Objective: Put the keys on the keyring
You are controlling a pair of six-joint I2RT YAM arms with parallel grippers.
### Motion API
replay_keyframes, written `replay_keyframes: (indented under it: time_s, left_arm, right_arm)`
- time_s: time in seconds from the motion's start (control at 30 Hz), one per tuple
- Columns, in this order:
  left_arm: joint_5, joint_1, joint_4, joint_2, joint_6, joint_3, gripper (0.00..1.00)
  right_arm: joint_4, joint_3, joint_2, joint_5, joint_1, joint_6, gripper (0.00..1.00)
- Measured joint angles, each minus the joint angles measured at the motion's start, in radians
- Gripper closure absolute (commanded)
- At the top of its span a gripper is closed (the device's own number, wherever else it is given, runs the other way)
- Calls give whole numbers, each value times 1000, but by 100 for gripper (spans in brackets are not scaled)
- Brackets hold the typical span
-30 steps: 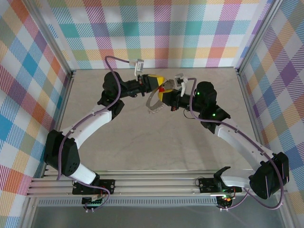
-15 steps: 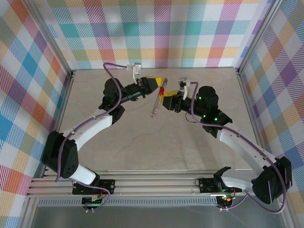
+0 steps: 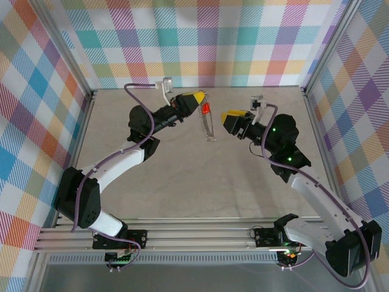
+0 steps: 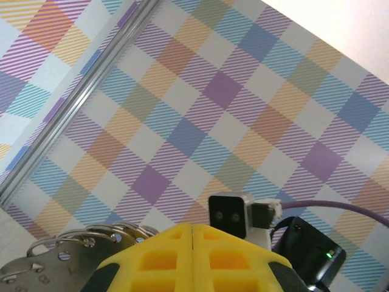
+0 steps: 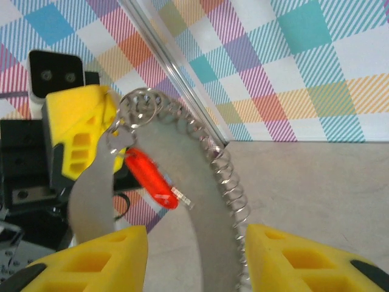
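Left gripper point(image 3: 196, 99) is clamped shut on the top of the keyring point(image 3: 208, 126), holding it in the air near the table's point(image 3: 182, 182) far edge so the hoop hangs free. Red key point(image 3: 206, 109) dangles by the grip and looks threaded on. Right gripper point(image 3: 230, 115) is part open and empty, near the ring but clear of it.

Left wrist cam: my left gripper point(image 4: 192, 236) hides most of the keyring point(image 4: 48, 258); btm edge crops the rest. Right wrist cam: key point(image 5: 151, 179) blade blurred, apparently on ring.
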Motion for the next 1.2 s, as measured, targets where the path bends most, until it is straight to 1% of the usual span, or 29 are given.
replay_keyframes:
  time_s: [0.2, 0.4, 0.63, 0.87, 1.03, 1.2]
  left_arm:
    - [3, -7, 25, 6, -22, 0, 100]
    - [9, -7, 26, 6, -25, 0, 100]
    - [11, -9, 31, 10, -29, 0, 100]
    - [12, -11, 43, 19, -33, 0, 100]
    - [13, -20, 43, 27, -37, 0, 100]
    - [19, -23, 44, 35, -40, 3, 100]
  right_arm:
    - [96, 71, 92, -37, -7, 77, 57]
    - [222, 103, 138, -98, -11, 153, 57]
    - [318, 123, 196, -155, -11, 223, 59]
    - [381, 129, 239, -188, -11, 272, 65]
    - [406, 129, 241, -202, -11, 287, 72]
    - [410, 130, 241, -214, -11, 294, 75]
